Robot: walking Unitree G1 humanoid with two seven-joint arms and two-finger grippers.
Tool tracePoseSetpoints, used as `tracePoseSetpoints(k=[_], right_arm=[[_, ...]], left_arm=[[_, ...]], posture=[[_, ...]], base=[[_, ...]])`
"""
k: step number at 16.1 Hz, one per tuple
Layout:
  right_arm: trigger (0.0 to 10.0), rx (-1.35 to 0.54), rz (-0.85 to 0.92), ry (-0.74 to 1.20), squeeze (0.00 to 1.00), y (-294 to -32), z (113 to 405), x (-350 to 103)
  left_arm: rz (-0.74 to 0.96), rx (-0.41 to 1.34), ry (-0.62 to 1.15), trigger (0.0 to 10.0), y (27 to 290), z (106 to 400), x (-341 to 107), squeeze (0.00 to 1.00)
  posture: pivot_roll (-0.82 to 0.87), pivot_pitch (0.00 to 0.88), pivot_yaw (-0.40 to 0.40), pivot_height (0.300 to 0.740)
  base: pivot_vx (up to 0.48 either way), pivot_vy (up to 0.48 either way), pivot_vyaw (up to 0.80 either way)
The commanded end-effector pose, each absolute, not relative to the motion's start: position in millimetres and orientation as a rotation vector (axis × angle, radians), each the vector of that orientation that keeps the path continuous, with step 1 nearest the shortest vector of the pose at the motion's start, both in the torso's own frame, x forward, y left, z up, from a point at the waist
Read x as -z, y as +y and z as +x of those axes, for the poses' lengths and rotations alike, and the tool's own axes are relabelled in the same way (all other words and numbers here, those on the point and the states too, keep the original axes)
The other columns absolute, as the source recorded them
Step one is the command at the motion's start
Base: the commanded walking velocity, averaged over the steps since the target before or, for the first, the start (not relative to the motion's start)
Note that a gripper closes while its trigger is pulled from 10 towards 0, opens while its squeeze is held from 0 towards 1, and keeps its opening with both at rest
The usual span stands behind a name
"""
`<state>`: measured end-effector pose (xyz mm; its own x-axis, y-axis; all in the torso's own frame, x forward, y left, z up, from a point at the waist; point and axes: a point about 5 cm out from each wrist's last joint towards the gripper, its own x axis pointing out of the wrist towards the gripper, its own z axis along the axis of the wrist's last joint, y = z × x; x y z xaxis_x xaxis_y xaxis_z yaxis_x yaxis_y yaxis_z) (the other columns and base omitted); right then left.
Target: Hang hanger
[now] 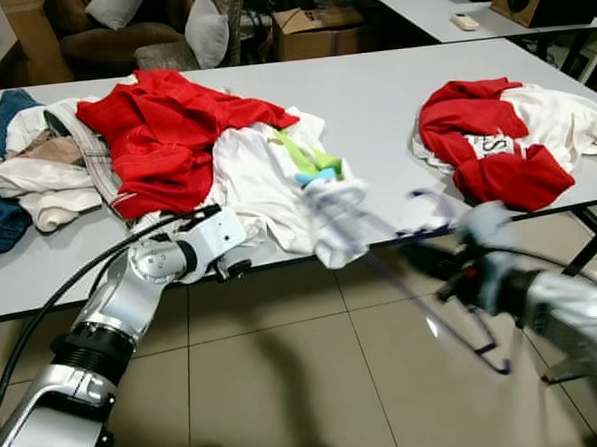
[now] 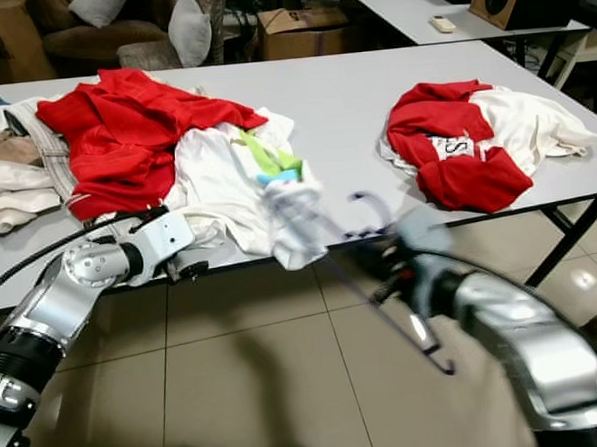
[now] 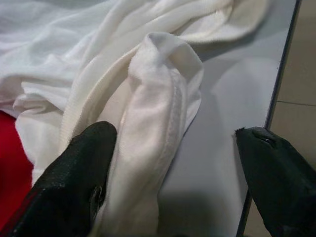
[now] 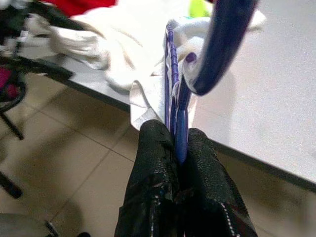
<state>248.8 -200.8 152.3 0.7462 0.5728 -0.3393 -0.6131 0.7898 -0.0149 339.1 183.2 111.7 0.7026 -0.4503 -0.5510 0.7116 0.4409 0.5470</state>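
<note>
**Hanger half into the shirt, and little margin for error**

The right gripper is clamped on the blue hanger just off the near edge of the grey table, its two black fingers pressed tight on the thin frame below the hook. The hanger's far arm pokes into the white shirt, which droops over the near table edge in the middle of the scene. The left gripper sits at that edge with its fingers spread wide, a fold of the white shirt lying against one finger but not pinched.

Risks, as I judge them:
- With the left fingers apart, nothing anchors the cloth. Pushing the hanger further in may simply drag the shirt along the table, or off it onto the tiled floor.
- The right grip is on a narrow bar; a snag in the fabric could twist the hanger in the fingers or pull it free.
- The shirt's opening is bunched, so the hanger arm may catch a fold instead of a shoulder.
- The red garment overlaps the white shirt at the far left and could be pulled with it.
</note>
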Motion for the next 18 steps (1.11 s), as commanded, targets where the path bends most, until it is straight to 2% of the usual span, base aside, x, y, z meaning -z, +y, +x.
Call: tracePoseSetpoints(k=[1,3,5,6,8,12,15,17,18], right_arm=[[10.0,-0.639,-0.124,0.329,0.00,-205.6,246.2,-155.8],[10.0,-0.628,-0.189,0.486,0.00,-223.4,233.6,-134.8],[10.0,-0.589,-0.221,0.514,0.00,-232.3,234.9,-129.6],[10.0,-0.443,-0.283,0.457,0.00,-250.3,249.8,-134.5],[10.0,-0.323,-0.292,0.369,0.00,-263.0,262.5,-147.1],[10.0,-0.291,-0.297,0.158,0.00,-271.6,274.6,-182.6],[10.0,-0.366,-0.270,0.100,0.00,-260.1,271.5,-189.7],[10.0,-0.389,-0.263,0.091,0.00,-255.0,267.4,-189.1],[10.0,-0.316,-0.252,0.086,0.00,-262.4,268.9,-189.1]], left_arm=[[0.872,0.743,0.393,10.0,189.3,337.2,-104.5,0.00],[0.907,0.706,0.395,10.0,207.5,338.4,-107.3,0.00],[0.923,0.672,0.395,10.0,216.9,340.4,-111.5,0.00],[0.946,0.599,0.373,10.0,234.1,344.7,-123.0,0.00],[0.930,0.522,0.313,10.0,243.9,350.4,-138.0,0.00],[0.764,0.340,0.027,10.0,246.4,368.4,-189.1,0.00],[0.637,0.447,-0.003,10.0,222.0,369.0,-190.3,0.00],[0.543,0.679,0.038,10.0,183.2,359.5,-170.1,0.00],[0.479,0.803,0.084,10.0,158.8,351.8,-154.8,0.00]], posture=[[-0.14,0.000,-0.001,0.740],[-0.15,0.000,0.002,0.740],[-0.15,0.000,0.002,0.740],[-0.15,0.000,0.004,0.740],[-0.15,0.000,0.006,0.740],[-0.15,0.000,0.009,0.740],[-0.15,0.000,0.005,0.740],[-0.15,0.000,0.001,0.740],[-0.15,0.000,0.001,0.740]], base=[[0.000,0.000,0.00],[0.000,0.000,0.00],[0.000,0.000,0.00],[0.000,0.000,0.00],[0.000,0.000,0.00],[0.000,0.000,0.00],[0.000,0.000,0.00],[0.000,0.000,0.00],[0.000,0.000,0.00]])
